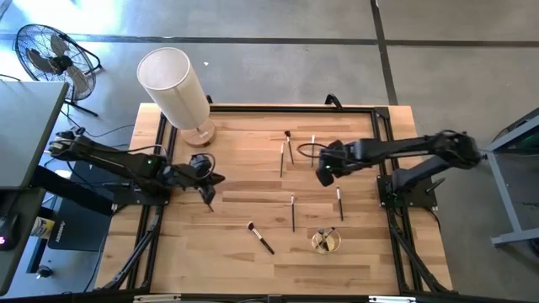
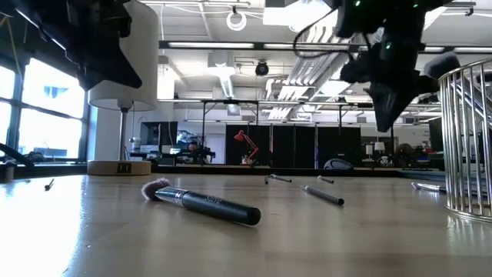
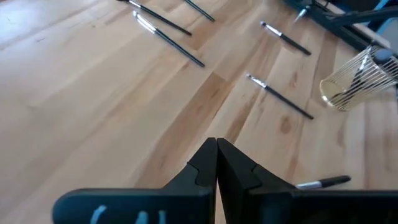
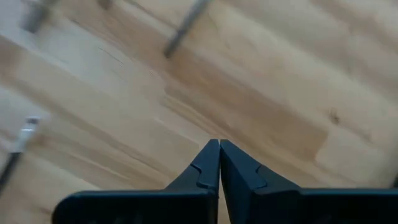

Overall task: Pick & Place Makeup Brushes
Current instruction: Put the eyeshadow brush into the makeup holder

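Two hands: both closed, holding nothing.
Left hand (image 1: pixel 208 200): above the counter's (image 1: pixel 236 252) left part.
Right hand (image 1: pixel 323 178): above centre-right.
Makeup brushes (image 1: pixel 292 212): scattered across the counter.
Wire basket (image 1: pixel 326 241): near right, brushes inside.

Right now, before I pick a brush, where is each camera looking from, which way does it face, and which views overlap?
High: overhead, straight down on the table; both arms, left gripper and right gripper show.
Low: table height, facing the room; the large brush lies near, arms hang above.
Left wrist: past its shut fingers toward brushes and the wire cup.
Right wrist: shut fingers over wood with brushes at the edges.
Shared: the wire cup also appears in high and low.
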Action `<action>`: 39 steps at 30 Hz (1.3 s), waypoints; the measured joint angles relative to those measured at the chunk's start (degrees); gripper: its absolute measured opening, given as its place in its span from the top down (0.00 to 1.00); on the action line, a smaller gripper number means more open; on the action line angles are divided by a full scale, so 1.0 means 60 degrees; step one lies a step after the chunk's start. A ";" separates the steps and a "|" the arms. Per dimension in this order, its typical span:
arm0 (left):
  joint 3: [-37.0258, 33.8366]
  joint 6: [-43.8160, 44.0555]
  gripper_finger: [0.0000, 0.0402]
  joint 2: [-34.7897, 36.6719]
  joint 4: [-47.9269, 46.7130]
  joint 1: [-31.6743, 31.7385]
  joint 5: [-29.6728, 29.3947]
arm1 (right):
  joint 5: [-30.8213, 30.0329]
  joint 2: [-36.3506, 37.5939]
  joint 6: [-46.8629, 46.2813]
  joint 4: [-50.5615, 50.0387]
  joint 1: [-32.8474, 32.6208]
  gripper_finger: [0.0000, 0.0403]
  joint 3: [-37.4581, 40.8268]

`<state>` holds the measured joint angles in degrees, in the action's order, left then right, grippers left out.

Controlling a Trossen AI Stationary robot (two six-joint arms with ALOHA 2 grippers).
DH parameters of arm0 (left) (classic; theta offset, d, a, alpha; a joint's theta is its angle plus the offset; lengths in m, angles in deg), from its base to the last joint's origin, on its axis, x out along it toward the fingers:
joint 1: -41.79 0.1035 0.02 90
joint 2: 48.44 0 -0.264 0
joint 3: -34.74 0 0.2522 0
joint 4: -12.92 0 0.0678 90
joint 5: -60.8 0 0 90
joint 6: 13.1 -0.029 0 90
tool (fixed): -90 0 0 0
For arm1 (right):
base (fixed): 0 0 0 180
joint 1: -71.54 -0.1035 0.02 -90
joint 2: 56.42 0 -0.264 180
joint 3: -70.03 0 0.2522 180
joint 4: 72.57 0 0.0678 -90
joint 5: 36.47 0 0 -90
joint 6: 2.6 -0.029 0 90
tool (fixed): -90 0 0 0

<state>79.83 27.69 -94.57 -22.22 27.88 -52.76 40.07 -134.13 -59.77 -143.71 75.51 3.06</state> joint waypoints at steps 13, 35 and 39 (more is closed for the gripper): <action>-0.0010 -0.0540 1.00 0.0367 -0.1026 0.0003 0.0802 | 0.1227 -0.2056 -0.1478 -0.0079 0.0024 0.67 -0.0028; -0.0010 -0.0761 1.00 0.0364 -0.1186 0.0000 0.0913 | 0.2118 -0.1876 -0.2933 0.2668 0.0018 0.79 0.2270; -0.0010 -0.0759 1.00 0.0364 -0.1186 0.0000 0.0913 | 0.2149 -0.1879 -0.2718 0.2770 0.0018 0.95 0.2284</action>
<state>79.77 23.13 -92.38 -29.33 27.88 -47.28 52.96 -145.41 -76.08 -127.09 75.61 16.77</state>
